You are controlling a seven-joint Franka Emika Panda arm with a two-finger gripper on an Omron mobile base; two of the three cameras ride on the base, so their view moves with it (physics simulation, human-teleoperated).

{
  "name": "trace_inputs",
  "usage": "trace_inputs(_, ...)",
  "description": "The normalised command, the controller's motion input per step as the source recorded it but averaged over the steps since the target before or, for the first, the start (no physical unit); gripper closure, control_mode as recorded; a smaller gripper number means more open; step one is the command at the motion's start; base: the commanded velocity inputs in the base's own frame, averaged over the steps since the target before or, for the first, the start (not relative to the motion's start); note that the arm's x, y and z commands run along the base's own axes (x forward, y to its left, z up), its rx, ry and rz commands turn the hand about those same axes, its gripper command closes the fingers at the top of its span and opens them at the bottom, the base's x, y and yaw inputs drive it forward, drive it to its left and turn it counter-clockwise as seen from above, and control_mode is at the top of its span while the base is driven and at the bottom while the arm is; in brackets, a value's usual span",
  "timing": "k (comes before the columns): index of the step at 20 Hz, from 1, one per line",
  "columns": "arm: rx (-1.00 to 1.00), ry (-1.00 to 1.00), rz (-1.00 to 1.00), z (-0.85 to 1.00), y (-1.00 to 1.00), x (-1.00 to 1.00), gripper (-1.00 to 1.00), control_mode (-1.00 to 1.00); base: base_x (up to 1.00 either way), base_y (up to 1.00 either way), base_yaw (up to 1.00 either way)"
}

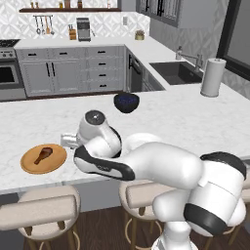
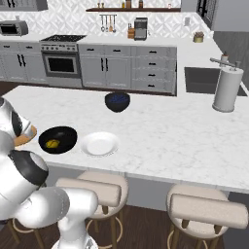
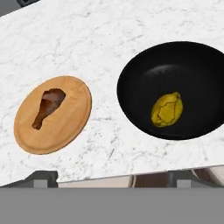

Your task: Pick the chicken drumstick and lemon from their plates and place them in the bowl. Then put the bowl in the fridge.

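We find the chicken drumstick (image 3: 47, 107) left of the bowl (image 3: 131, 74), bone end nearest the hand camera; pincer state cannot be told.

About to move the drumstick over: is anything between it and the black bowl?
Nothing visible. The drumstick lies on the wooden plate, and only bare marble counter separates that plate from the black bowl, which already holds the lemon. The white plate sits on the bowl's far side.

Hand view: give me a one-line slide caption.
Lemon already in the black bowl; chicken drumstick still on the wooden plate beside it.
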Motion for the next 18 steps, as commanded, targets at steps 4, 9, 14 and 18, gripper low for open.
trace_inputs(4,0.01,0.0,-0.2,0.13,0.96,-0.11,-1.0,-1.0,0.0,0.0,0.0)
trace_inputs(9,0.0,0.17,-0.08,0.14,0.53,0.21,-1.0,-1.0,0.0,0.0,0.0)
trace_inputs(14,0.0,0.15,-0.01,-0.02,0.43,0.42,-1.0,-1.0,0.0,0.0,0.0)
trace_inputs(18,-0.02,0.03,0.0,-0.12,0.36,0.5,-1.0,-1.0,0.0,0.0,0.0)
